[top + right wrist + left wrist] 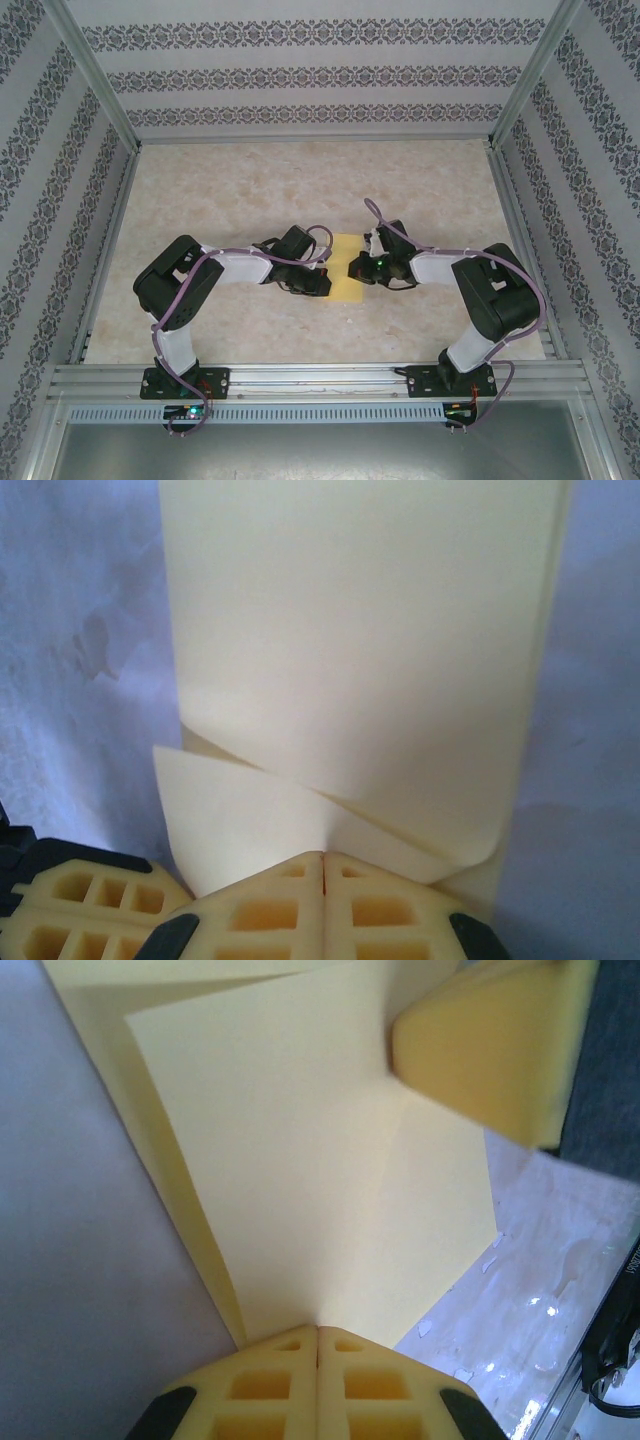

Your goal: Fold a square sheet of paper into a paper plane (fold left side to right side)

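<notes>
Though shut, both claws [318, 1335] [322, 860] tight on paper [320, 1160]

The square sheet of paper [347, 270], folded into layers, lies on the table [250, 190].

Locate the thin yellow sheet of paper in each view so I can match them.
Top external: the thin yellow sheet of paper lies mid-table, between the left gripper and the right gripper.
Left wrist: upper centre, its near edge pinched in the shut left gripper at bottom.
Right wrist: centre, its curled near edge pinched in the shut right gripper.
Shared landmark: the pale marbled tabletop beneath it.
</notes>
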Robot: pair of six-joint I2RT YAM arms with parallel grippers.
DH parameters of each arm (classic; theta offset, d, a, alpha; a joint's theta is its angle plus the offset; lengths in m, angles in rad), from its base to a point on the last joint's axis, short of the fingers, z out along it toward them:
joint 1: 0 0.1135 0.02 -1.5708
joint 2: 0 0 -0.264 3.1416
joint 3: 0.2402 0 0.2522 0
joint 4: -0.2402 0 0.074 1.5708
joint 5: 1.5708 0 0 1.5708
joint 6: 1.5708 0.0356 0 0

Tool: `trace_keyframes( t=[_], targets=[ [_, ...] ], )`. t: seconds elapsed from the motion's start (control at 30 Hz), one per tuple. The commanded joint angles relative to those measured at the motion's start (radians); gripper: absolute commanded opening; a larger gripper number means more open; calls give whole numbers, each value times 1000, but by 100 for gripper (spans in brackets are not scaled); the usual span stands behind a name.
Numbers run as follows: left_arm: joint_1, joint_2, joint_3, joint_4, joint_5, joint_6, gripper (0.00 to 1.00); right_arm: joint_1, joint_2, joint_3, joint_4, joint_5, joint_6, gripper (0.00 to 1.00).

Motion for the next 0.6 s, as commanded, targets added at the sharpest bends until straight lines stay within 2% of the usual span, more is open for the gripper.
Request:
trace_keyframes(
  t=[0.0, 0.57],
  targets=[
    [-13, 69, -41, -129, -113, -5, 0, -46, 28, 22, -40, 62, -46, 0],
    [-14, 64, -48, -97, -92, -16, 0, -156, 21, 69, -75, 10, -84, 0]
  ],
)
